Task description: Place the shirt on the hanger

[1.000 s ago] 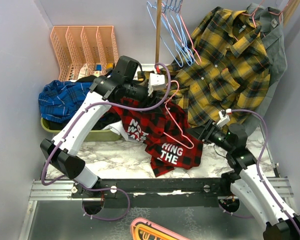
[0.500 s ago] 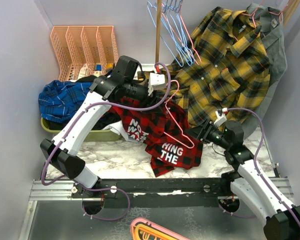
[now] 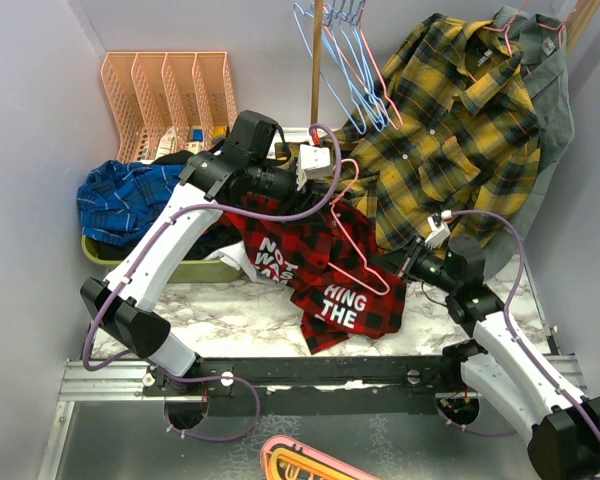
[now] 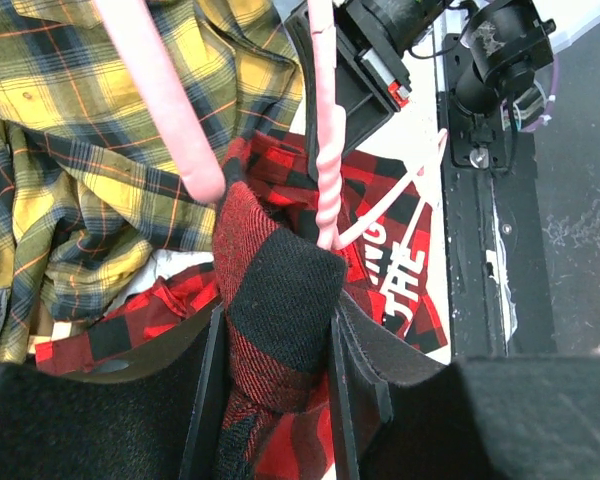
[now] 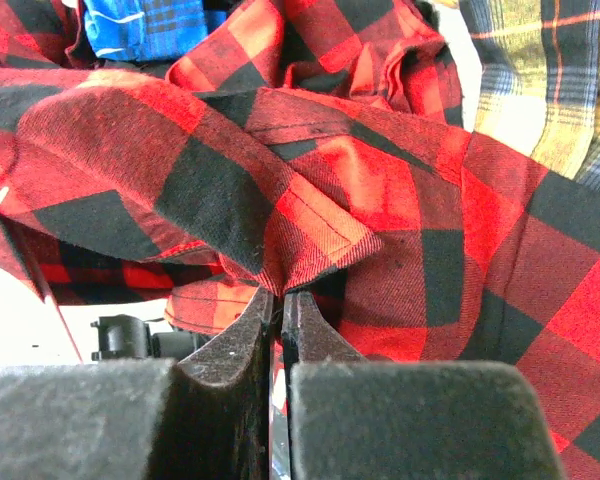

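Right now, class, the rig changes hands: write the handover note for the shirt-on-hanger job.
Left gripper: shut on a fold of the shirt, held up beside the twisted neck of the hanger.
Right gripper: shut on another fold, at the shirt's right edge.
The shirt is bunched over the table, and half the hanger wire lies on top of the cloth.
Done: both arms grip the shirt.
Left: the hanger's right half is still out, so it must go inside the shirt.
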You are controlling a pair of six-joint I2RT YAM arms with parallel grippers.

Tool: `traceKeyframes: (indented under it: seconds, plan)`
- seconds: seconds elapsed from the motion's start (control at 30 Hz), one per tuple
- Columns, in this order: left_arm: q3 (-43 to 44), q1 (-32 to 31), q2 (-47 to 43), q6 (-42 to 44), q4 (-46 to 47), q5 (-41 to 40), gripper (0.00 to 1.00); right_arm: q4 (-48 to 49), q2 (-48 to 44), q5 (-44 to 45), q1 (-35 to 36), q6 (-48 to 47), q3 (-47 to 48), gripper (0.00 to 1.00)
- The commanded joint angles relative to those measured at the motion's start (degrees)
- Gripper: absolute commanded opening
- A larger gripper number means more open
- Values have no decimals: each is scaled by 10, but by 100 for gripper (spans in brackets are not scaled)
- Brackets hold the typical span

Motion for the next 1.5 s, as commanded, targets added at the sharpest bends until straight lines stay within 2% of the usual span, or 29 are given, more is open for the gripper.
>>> traceKeyframes:
  seconds: [0.0, 0.27, 0.5, 0.73, 0.97, 1.17, 1.27, 1.33, 1.47]
  plan:
    - [15, 4, -7, -1, 18, -23, 0, -27, -20, 36, 0, -31, 28, 1]
    - [50, 4, -3, 14, 15, -113, 0, -109, -63, 109, 0, -45, 21, 1]
    - [99, 4, 9, 36, 14, -201, 0, -184, -68, 133, 0, -74, 61, 1]
    - [87, -8, 13, 55, 29, -257, 0, -233, -75, 169, 0, -90, 118, 1]
    - [49, -51, 11, 49, 68, -337, 0, -254, -34, 91, 0, -68, 221, 1]
    - [15, -60, 10, 1, 107, -328, 0, -228, -20, 9, 0, -20, 331, 1]
    - [8, -60, 8, -22, 127, -334, 0, -246, 11, -25, 0, -20, 388, 1]
    - [9, -60, 8, -40, 139, -337, 0, -239, 32, -56, 0, -13, 395, 1]
    - [21, -59, 10, -82, 154, -313, 0, -162, 26, -73, 0, 22, 331, 1]
